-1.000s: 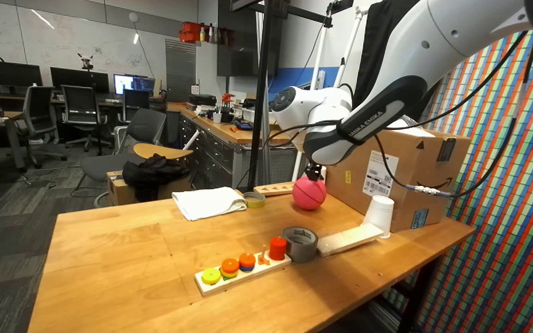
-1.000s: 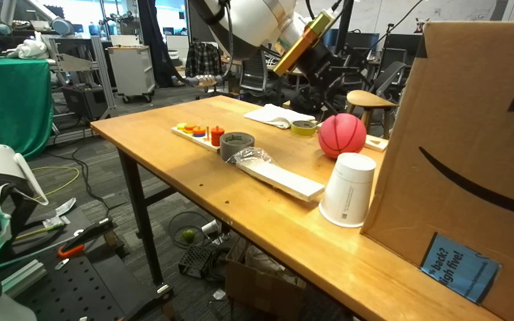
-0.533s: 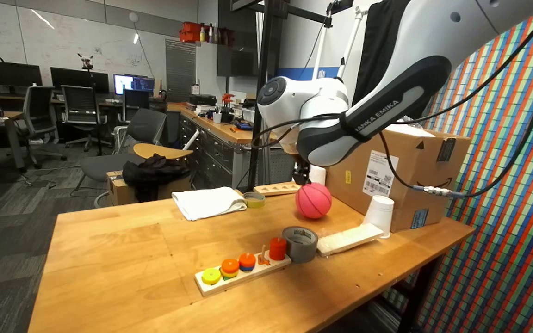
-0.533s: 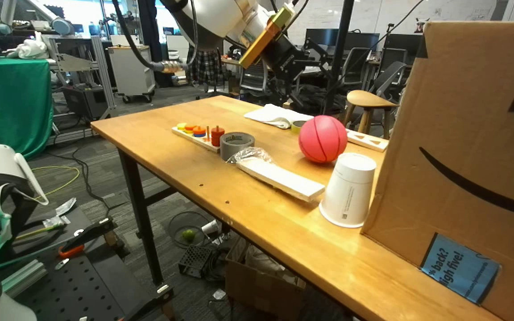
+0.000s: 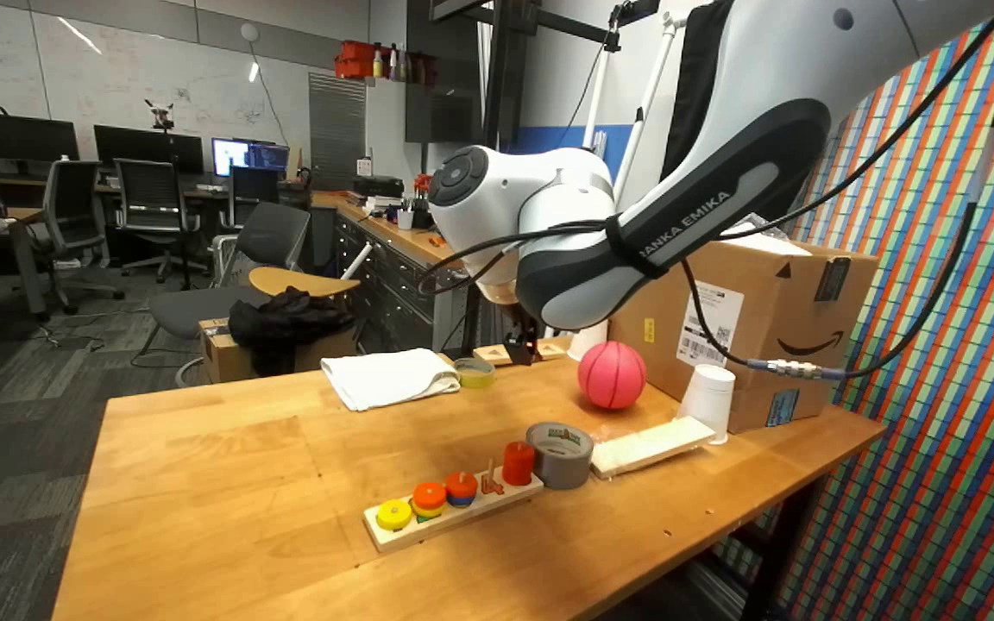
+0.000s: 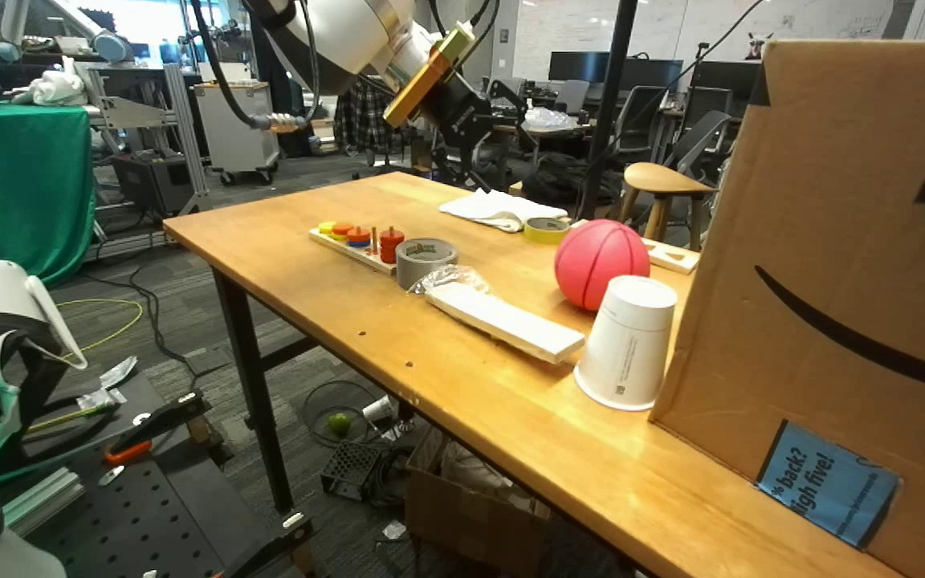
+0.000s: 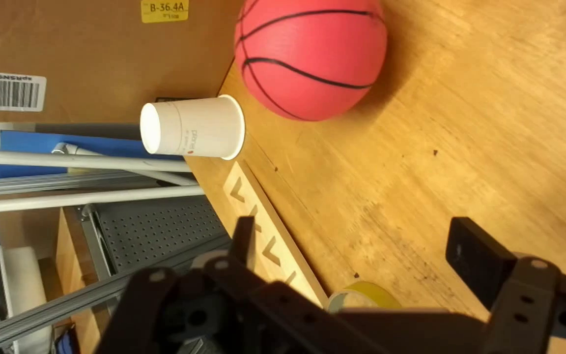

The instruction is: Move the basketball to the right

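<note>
The basketball, a small pink-red ball with dark seams, rests on the wooden table in both exterior views [image 5: 612,375] [image 6: 601,263]. It also shows at the top of the wrist view [image 7: 312,54], its top edge cut off. In an exterior view it stands close to the big cardboard box, and in another its lower right is hidden behind a white cup. My gripper [image 7: 359,243] is open and empty, with its fingers wide apart. In an exterior view the gripper [image 5: 521,345] hangs left of the ball, apart from it; it also shows above the table here [image 6: 503,156].
The cardboard box [image 5: 721,345] stands at the table's right. A white upturned cup [image 6: 629,341], a wrapped board [image 5: 652,446], grey tape [image 5: 560,455] and a stacking toy [image 5: 454,509] lie nearer. A second cup [image 7: 194,127], cut-out wooden strip [image 7: 275,236], yellow tape [image 5: 474,373] and white cloth [image 5: 389,378] lie behind.
My gripper, close by the ball a second ago, has moved left, away from it, in both exterior views. The ball has shifted on the table, rightward and slightly nearer in an exterior view.
</note>
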`<act>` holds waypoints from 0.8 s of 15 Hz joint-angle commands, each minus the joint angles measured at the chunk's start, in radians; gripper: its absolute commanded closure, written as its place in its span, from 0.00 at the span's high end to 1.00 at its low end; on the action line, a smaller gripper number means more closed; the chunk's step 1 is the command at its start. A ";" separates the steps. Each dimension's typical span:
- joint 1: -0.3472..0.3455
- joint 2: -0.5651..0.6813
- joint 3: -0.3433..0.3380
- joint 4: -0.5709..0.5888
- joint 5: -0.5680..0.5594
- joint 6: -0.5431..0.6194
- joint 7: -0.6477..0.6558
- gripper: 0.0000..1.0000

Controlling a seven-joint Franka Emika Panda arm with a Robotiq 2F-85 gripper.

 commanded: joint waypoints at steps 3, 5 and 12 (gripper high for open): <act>0.003 0.041 -0.003 0.009 0.034 -0.101 0.002 1.00; -0.002 0.068 -0.009 0.018 0.043 -0.131 0.002 1.00; -0.029 0.149 -0.036 0.055 0.110 -0.175 -0.011 1.00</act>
